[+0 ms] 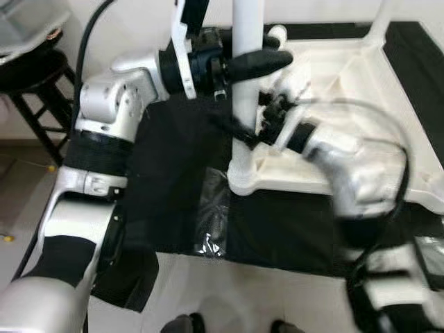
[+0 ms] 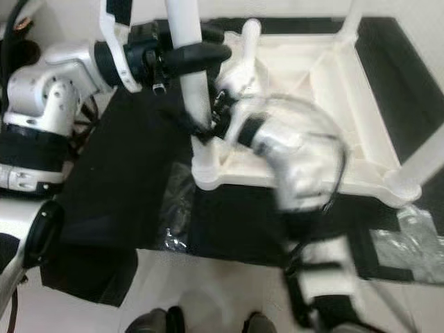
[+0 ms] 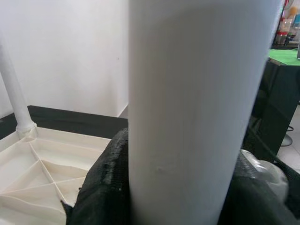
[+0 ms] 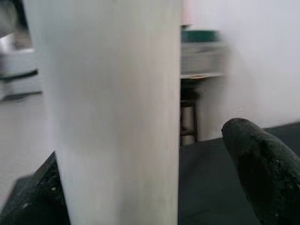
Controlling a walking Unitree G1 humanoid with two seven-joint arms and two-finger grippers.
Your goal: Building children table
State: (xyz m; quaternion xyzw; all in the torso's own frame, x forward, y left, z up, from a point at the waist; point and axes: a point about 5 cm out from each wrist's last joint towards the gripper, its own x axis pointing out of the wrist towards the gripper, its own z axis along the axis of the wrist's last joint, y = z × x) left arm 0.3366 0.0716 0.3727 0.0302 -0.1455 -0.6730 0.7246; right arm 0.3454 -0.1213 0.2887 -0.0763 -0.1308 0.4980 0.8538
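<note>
Surface: black cloth mat (image 1: 173, 201) spread flat on a table above a pale floor (image 1: 229, 291), with a strip of clear crinkled plastic (image 1: 211, 222) lying on its near part.
Tabletop: white plastic children's tabletop (image 1: 354, 90) lies upside down on the mat, ribbed underside up, right of centre and reaching to the far edge.
Near-left leg: white round plastic leg (image 1: 246, 83) stands upright in the tabletop's near-left corner socket.
Other legs: a second white leg (image 2: 354, 21) rises from the far right corner, and a third white leg (image 2: 427, 163) slants up from the near right corner.
Left claw: left claw (image 1: 267, 59) reaches in from the left and is clenched on the near-left leg, high up; the left wrist view shows its black fingers (image 3: 101, 187) pressed against both sides of the post.
Right claw: right claw (image 1: 267, 121) comes from the near right and sits partway up the same leg, below the left claw; the arm is blurred. In the right wrist view its black fingers (image 4: 265, 173) lie on either side of the post, one of them apart from it, so I cannot tell whether it grips.
Room: white wall (image 3: 65, 51) stands behind the mat; a dark wooden stool (image 1: 35, 90) is at the far left, a black cabinet with a green top (image 3: 281, 93) lies off to one side.
Near edge: two dark shoe tips (image 1: 191, 322) show on the floor.
</note>
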